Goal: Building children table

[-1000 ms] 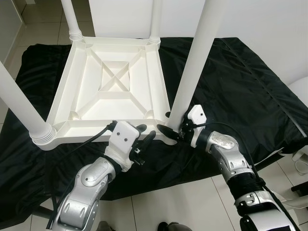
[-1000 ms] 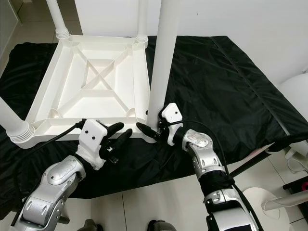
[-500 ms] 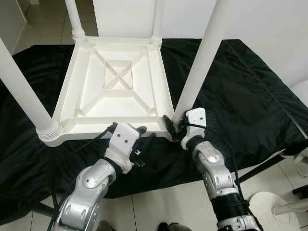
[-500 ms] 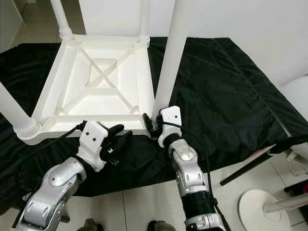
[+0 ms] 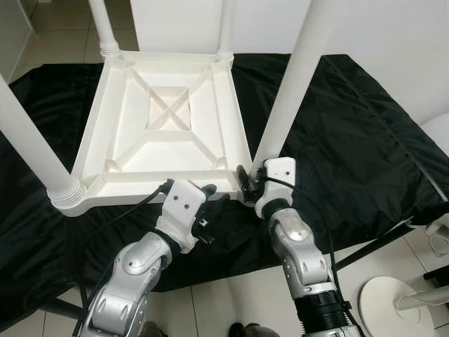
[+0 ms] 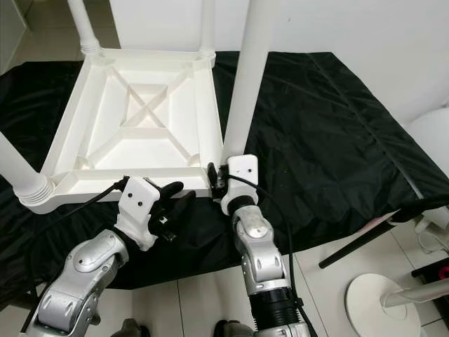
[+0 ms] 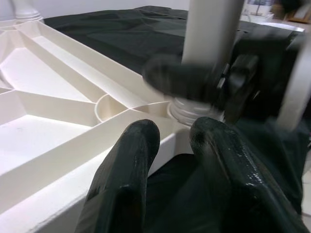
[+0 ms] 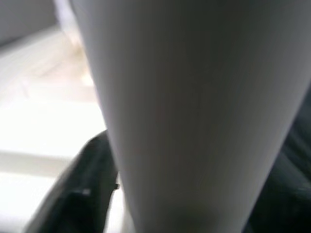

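A white plastic children's table (image 5: 140, 187) lies upside down on a black cloth, with its legs pointing up. My right gripper (image 5: 247, 184) is shut around the base of the near right leg (image 5: 287, 91), just above its socket at the table's corner. In the right wrist view that leg (image 8: 184, 111) is very close, with one black finger (image 8: 82, 184) beside it. My left gripper (image 5: 212, 195) hovers at the table's front rim, left of that corner. It is open by a narrow gap with nothing between its fingers (image 7: 131, 165).
Three more legs stand at the near left (image 5: 28, 140), far left (image 5: 102, 28) and far right (image 5: 226, 28) corners. The black cloth (image 5: 351, 126) covers the work table under the children's table. A black rod (image 5: 379, 239) and a white round stand base (image 5: 393, 295) lie to my right on pale tiles.
My right forearm has swung leftward, from out on the right to straight below the gripper, which stays on the leg's base. The left gripper has barely moved. The camera shifted a little.
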{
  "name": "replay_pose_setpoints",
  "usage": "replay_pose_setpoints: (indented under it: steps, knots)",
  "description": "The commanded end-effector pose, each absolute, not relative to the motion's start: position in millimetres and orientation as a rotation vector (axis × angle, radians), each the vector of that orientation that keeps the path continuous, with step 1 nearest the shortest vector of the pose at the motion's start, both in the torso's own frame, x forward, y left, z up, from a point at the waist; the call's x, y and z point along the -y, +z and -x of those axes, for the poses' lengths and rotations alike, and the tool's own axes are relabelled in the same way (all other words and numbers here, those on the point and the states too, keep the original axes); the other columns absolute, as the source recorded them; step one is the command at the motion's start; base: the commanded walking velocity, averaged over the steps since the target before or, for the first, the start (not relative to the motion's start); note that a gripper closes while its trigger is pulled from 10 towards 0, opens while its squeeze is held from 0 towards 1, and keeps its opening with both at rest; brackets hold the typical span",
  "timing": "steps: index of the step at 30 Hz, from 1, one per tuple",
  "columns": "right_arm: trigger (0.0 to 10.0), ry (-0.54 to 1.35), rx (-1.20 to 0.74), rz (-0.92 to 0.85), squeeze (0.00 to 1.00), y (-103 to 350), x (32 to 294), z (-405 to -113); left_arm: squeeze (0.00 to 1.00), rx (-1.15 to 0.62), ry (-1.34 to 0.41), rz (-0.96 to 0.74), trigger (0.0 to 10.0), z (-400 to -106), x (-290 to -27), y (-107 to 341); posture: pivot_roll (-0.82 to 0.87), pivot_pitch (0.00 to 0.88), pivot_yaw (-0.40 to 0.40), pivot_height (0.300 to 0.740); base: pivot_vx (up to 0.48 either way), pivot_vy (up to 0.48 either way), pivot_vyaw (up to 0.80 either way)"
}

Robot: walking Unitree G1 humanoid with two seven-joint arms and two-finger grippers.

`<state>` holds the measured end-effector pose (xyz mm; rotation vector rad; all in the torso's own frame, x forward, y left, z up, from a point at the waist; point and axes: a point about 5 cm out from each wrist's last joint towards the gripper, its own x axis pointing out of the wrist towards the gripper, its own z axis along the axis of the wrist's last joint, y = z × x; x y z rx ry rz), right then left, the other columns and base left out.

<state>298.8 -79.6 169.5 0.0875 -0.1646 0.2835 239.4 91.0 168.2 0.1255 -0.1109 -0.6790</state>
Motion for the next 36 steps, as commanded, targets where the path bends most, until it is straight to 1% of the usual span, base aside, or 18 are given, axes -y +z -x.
replay_pose_setpoints:
  steps: [1,4,5,7,10,14,16,18,23,25,27,28,31,32,36]
  knots:
    - [10.0,0.296,0.149,-0.124,1.0,166.0,73.2,-292.0,0.0,0.096,-0.653,-0.128,10.0,-240.6,-92.2,165.0,-0.02,0.108,-0.039,0.74,0.0,0.0,0.0]
    - [10.0,0.333,0.174,-0.115,1.0,170.8,77.1,-290.0,0.0,0.094,-0.653,-0.138,10.0,-241.2,-94.1,165.2,-0.02,0.109,-0.039,0.74,0.0,0.0,0.0]
    - [10.0,0.37,0.188,-0.107,0.0,172.4,79.1,-288.7,0.0,0.094,-0.652,-0.138,10.0,-241.3,-94.6,165.2,-0.02,0.108,-0.039,0.74,0.0,0.0,0.0]
    - [10.0,0.457,0.219,-0.073,0.0,175.1,86.7,-286.1,0.0,0.094,-0.649,-0.136,10.0,-241.5,-94.5,165.3,-0.02,0.107,-0.041,0.74,0.0,0.0,0.0]
    - [10.0,0.559,0.176,-0.017,0.0,169.8,99.0,-289.8,0.0,0.099,-0.647,-0.132,10.0,-241.7,-92.7,166.0,-0.02,0.102,-0.046,0.74,0.0,0.0,0.0]
    - [10.0,0.605,0.162,0.027,0.0,166.8,108.4,-294.2,0.0,0.101,-0.645,-0.13,10.0,-241.5,-91.1,166.2,-0.02,0.098,-0.048,0.74,0.0,0.0,0.0]
    - [10.0,0.671,0.136,0.079,0.0,162.2,117.7,-300.3,0.0,0.099,-0.645,-0.126,10.0,-240.7,-90.8,165.6,-0.01,0.098,-0.051,0.74,0.0,0.0,0.0]
    - [10.0,0.691,0.127,0.109,0.0,160.1,121.4,-304.4,0.0,0.098,-0.644,-0.126,10.0,-240.5,-91.5,165.5,-0.01,0.096,-0.052,0.74,0.0,0.0,0.0]
    - [10.0,0.782,0.109,0.173,0.0,156.0,122.9,-312.8,0.0,0.095,-0.643,-0.134,10.0,-241.4,-94.0,166.0,0.0,0.098,-0.052,0.74,0.0,0.0,0.0]
    - [10.0,0.84,0.097,0.191,0.0,153.3,118.8,-317.0,0.0,0.094,-0.651,-0.138,10.0,-241.0,-93.1,165.4,0.0,0.1,-0.047,0.74,0.0,0.0,0.0]
    - [10.0,0.851,0.095,0.199,0.0,152.6,117.5,-318.4,0.0,0.094,-0.652,-0.138,10.0,-241.3,-92.7,165.5,-0.01,0.101,-0.045,0.74,0.0,0.0,0.0]
    - [6.8,0.859,0.094,0.204,0.0,152.2,116.9,-319.3,0.0,0.094,-0.652,-0.139,10.0,-241.6,-92.6,165.6,-0.01,0.101,-0.045,0.74,0.0,0.0,0.0]
    - [6.8,0.877,0.091,0.213,0.0,151.2,115.1,-320.9,0.0,0.095,-0.654,-0.139,10.0,-241.6,-91.9,165.8,-0.01,0.102,-0.042,0.74,0.0,0.0,0.0]
    - [0.0,0.899,0.082,0.218,0.0,150.2,113.1,-322.7,0.0,0.095,-0.658,-0.14,10.0,-241.9,-91.3,166.0,0.0,0.102,-0.042,0.74,0.0,0.0,0.0]
    - [0.0,0.928,0.078,0.234,0.0,148.8,112.0,-326.8,0.0,0.093,-0.672,-0.142,10.0,-241.6,-90.1,166.4,0.0,0.104,-0.044,0.74,0.0,0.0,0.0]
